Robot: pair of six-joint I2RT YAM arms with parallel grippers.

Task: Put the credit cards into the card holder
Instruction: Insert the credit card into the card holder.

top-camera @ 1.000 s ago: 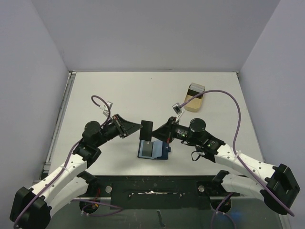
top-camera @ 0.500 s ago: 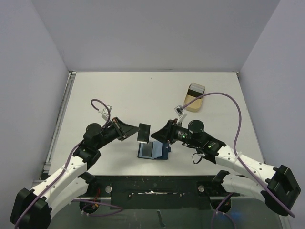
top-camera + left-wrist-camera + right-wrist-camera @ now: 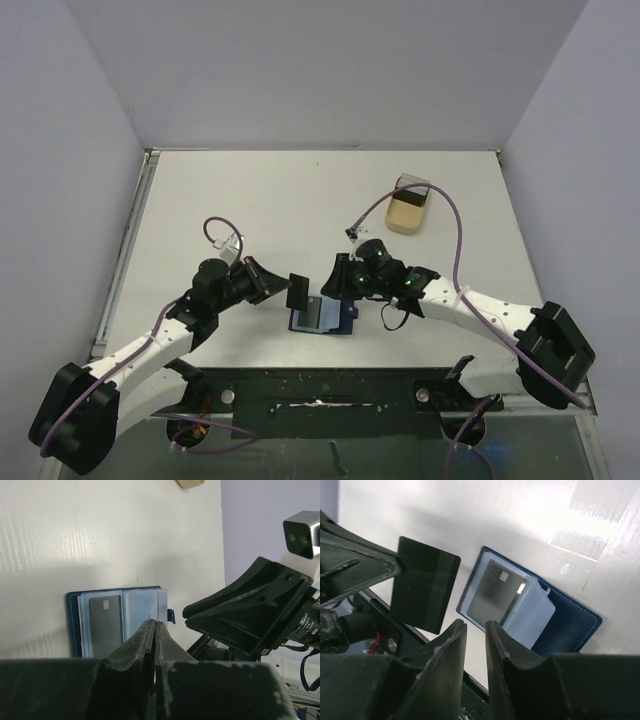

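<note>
Near the front edge of the table (image 3: 250, 200), between the two arms: card holder (image 3: 322, 318), spread open and face up, long axis running left to right across the top view, lighter pocket half toward the left arm, navy half toward the right; one dark card (image 3: 105, 616) already seated in that pocket. Just above its left end, pinched tight by one edge in the left gripper (image 3: 284, 288): black card (image 3: 299, 290), tilted modestly, nearer flat than upright, long axis roughly near to far, so crosswise to the holder. Right gripper (image 3: 338, 283) poised over the holder's middle, jaws a narrow slit apart, nothing between them. Judged as the insertion step, hardly begun; to do it well, steady the navy half with the right fingers, lower the card's free edge to the pocket mouth, square it with the slot, then slide without bending; cannot tell which way that mouth faces. Well apart at the right rear: tan dish (image 3: 407, 212), something pale at its far end.
</note>
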